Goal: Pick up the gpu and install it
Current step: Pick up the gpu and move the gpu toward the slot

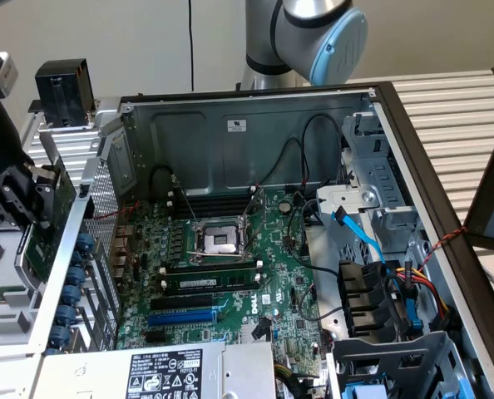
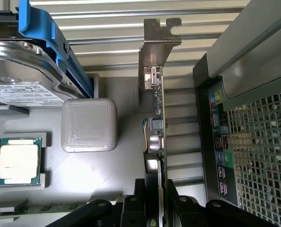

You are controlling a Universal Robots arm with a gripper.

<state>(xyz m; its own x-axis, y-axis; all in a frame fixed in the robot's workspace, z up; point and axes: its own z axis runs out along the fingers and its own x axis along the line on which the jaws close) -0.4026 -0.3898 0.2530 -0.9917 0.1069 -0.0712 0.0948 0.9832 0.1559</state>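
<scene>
**A:** What is the largest thing here?

**B:** The open grey metal computer case. The broad green motherboard lies flat inside it. The silver robot arm with the pale blue joint cap stands behind the case.

**A:** And where is the gpu?

**B:** The gpu, a small green circuit card with a metal end bracket, is outside the case at the exterior view's left. It is just beside the perforated rear wall and well apart from the motherboard. It hangs in the air, seen edge-on from the wrist, with the bracket at the end far from the fingers.

**A:** What is the hand doing?

**B:** The black gripper has its 2 fingers closed narrowly on the card's edge (the wrist view shows 1 finger on each face), so it is holding the gpu.

**A:** Is there anything smaller below it?

**B:** Yes, a flat grey tray. On it are a silver hard drive in a blue caddy, a ribbed grey square block and 1 silver-topped processor chip.
</scene>
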